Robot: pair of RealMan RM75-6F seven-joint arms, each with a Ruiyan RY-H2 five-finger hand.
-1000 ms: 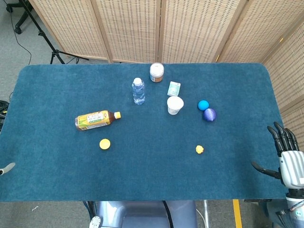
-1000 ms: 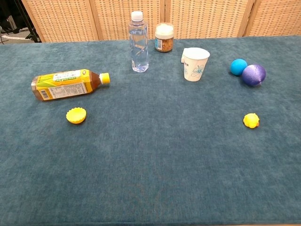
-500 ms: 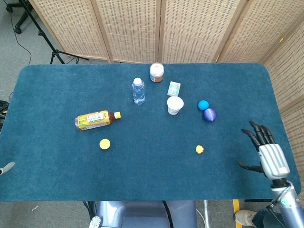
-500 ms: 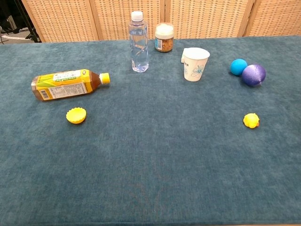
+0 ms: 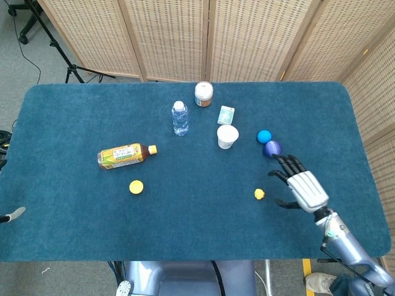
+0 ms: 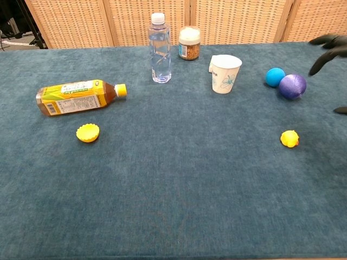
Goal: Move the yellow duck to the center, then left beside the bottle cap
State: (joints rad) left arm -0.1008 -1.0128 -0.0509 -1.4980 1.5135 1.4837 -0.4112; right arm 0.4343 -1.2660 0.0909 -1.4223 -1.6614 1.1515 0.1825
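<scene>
Duck [image 5: 259, 194] first: the little yellow thing sits alone toward the right side of the blue table [image 5: 74, 228], nearer the front edge than the back, and nothing touches it. The right hand [image 5: 299, 185] hangs just to its right, fingers spread wide and holding nothing, fingertips [image 5: 285, 161] pointing toward the back edge and reaching close to the purple ball [image 5: 272, 148]. That looks to me like a lining-up pose, the hand kept open so it can drop around the duck from the side. From the chest camera only its dark fingertips [image 6: 325, 40] poke in at the right edge.

The bottle cap [image 5: 136, 187] lies well apart on the left half, just in front of the tea bottle [image 5: 125, 155] on its side, so the duck has the middle of the table to cross before it gets there. Water bottle [image 5: 179, 118], jar [image 5: 203, 94], paper cup [image 5: 227, 136] and blue ball [image 5: 264, 136] stand nearer the back edge, clear of that path.

A second ago the right hand was over the right edge; half a second ago it was just inside it; now it has swung well inward beside the duck. The duck, the cap and the rest have not shifted. Of the left hand I see only a grey tip at the left edge, so I cannot tell its fingers.
</scene>
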